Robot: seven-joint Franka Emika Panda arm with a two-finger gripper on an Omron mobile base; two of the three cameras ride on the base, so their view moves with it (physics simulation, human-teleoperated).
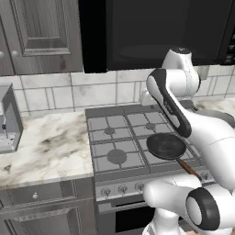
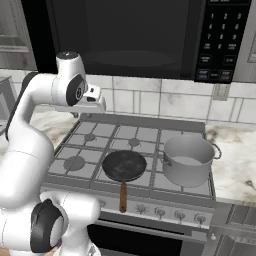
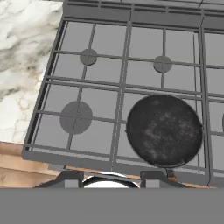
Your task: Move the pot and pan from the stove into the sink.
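The black pan [image 2: 124, 166] sits on the front middle burner of the stove [image 2: 85, 145], its brown handle [image 2: 122, 196] sticking out over the knobs. The grey pot [image 2: 187, 160] stands upright to the pan's right. My gripper [image 3: 111, 178] hangs high above the stove's front left part, well clear of both, and looks down at the grates. It is open with nothing between its fingers. From above, the pan [image 3: 164, 130] lies to the lower right. In the left base view the pan [image 1: 166, 146] shows under my arm. The sink is out of view.
A dark microwave [image 2: 125, 35] hangs over the stove. Marble counter [image 1: 46, 142] runs to the stove's left, with a grey appliance [image 1: 7, 119] at its far left end. More counter [image 2: 235, 170] lies right of the pot. Grey cabinets [image 1: 41, 32] are above.
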